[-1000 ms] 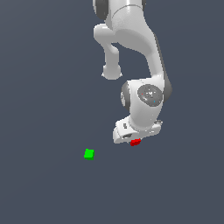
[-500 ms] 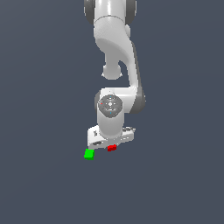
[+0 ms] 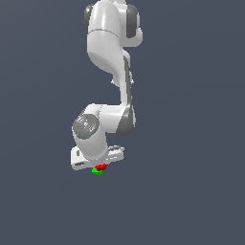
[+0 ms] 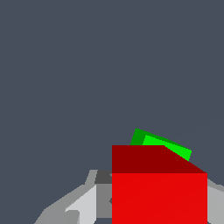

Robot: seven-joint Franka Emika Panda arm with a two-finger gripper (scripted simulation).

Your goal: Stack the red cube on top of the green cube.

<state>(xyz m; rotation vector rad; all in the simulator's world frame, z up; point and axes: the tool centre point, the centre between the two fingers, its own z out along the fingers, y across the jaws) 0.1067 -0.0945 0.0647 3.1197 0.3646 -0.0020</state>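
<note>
The red cube (image 3: 101,167) sits between the fingers of my white gripper (image 3: 100,167), which is shut on it. The green cube (image 3: 97,172) lies on the grey floor right beneath it, only its lower edge showing in the exterior view. In the wrist view the red cube (image 4: 158,188) fills the near part of the picture, held between the grey fingers (image 4: 81,205). The green cube (image 4: 168,146) peeks out just behind its upper edge, turned a little relative to it. I cannot tell whether the two cubes touch.
The white arm (image 3: 110,72) rises above the cubes in the exterior view. A plain dark grey floor (image 3: 191,191) lies all around.
My gripper has carried the red cube toward the exterior view's left, from well to the right of the green cube to directly over it.
</note>
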